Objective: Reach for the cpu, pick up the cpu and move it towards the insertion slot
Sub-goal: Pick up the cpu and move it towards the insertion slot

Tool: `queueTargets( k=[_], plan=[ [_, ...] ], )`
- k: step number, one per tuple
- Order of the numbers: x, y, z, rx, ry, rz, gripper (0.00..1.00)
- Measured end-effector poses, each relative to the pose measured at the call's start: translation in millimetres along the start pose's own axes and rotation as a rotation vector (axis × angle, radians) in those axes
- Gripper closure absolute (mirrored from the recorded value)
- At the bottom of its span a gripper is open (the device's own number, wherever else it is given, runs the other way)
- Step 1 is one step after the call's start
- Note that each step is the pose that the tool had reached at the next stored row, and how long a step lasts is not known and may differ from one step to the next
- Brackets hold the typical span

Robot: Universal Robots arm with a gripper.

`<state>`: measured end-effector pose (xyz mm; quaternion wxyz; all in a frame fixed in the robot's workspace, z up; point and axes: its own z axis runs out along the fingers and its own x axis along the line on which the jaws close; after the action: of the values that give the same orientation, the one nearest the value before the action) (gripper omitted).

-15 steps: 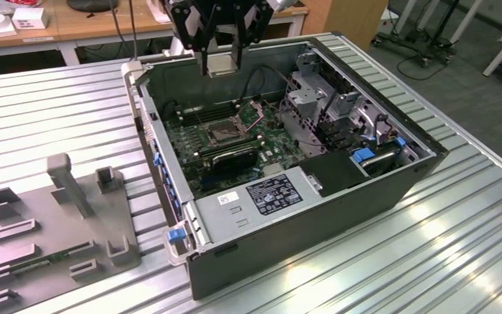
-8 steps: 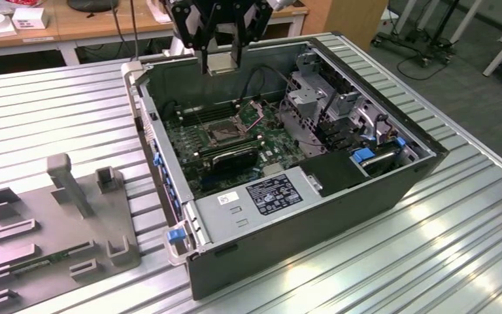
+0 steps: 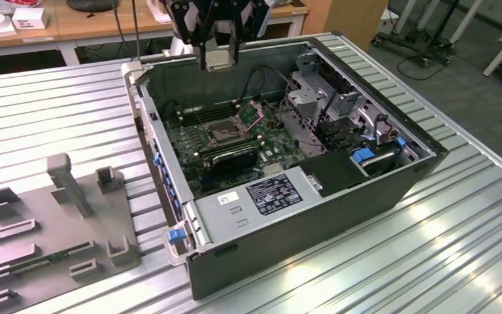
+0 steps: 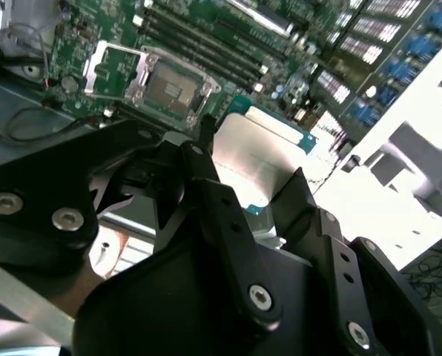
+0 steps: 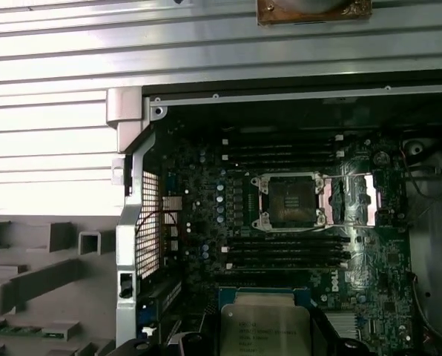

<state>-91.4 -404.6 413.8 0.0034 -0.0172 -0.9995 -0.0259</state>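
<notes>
1. Exterior view: the gripper hangs above the open computer case, its fingers closed on the cpu, clear of the board.
2. The insertion slot sits on the green motherboard below the held chip and offset toward the case's middle, well apart from it.
3. In the second wrist view, the cpu is pinched flat between the black fingers, with the slot beyond its far edge.
4. In the first wrist view, the slot lies open, frame lifted aside, its dark centre bare.
</notes>
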Motion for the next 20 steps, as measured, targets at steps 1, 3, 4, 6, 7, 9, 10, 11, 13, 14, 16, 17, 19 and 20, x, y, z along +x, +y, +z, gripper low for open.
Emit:
queueTargets(
  k=[1, 3, 4, 6, 7, 9, 10, 11, 13, 14, 16, 17, 19, 20],
  plan=[
    [-0.6, 3.5, 0.9, 0.0, 0.0, 0.0, 0.45],
    [-1.8, 9.5, 2.5, -0.0001, 0.0, 0.0, 0.45],
    [-2.7, 12.6, 3.3, -0.0001, 0.0, 0.0, 0.45],
    [-4.5, 18.4, 5.3, -0.0002, 0.0, 0.0, 0.45],
    [-5.8, 21.0, 6.3, -0.0001, 0.0, 0.0, 0.45],
    [-8.7, 26.7, 8.0, -0.0001, 0.0, 0.0, 0.45],
    [-10.2, 28.9, 8.9, -0.0001, 0.0, 0.0, 0.45],
    [-12.1, 30.9, 9.7, -0.0002, 0.0, 0.0, 0.45],
    [-16.4, 33.6, 11.2, 0.0, 0.0, 0.0, 0.45],
    [-18.3, 34.7, 12.0, 0.0001, 0.0, 0.0, 0.45],
    [-20.5, 35.5, 13.5, 0.0002, 0.0001, -0.004, 0.45],
    [-20.7, 35.5, 13.9, 0.0003, 0.0006, -0.013, 0.45],
    [-21.3, 35.4, 14.5, 0.0004, 0.0016, -0.033, 0.45],
    [-21.3, 35.4, 14.5, 0.0005, 0.0019, -0.037, 0.45]
  ],
)
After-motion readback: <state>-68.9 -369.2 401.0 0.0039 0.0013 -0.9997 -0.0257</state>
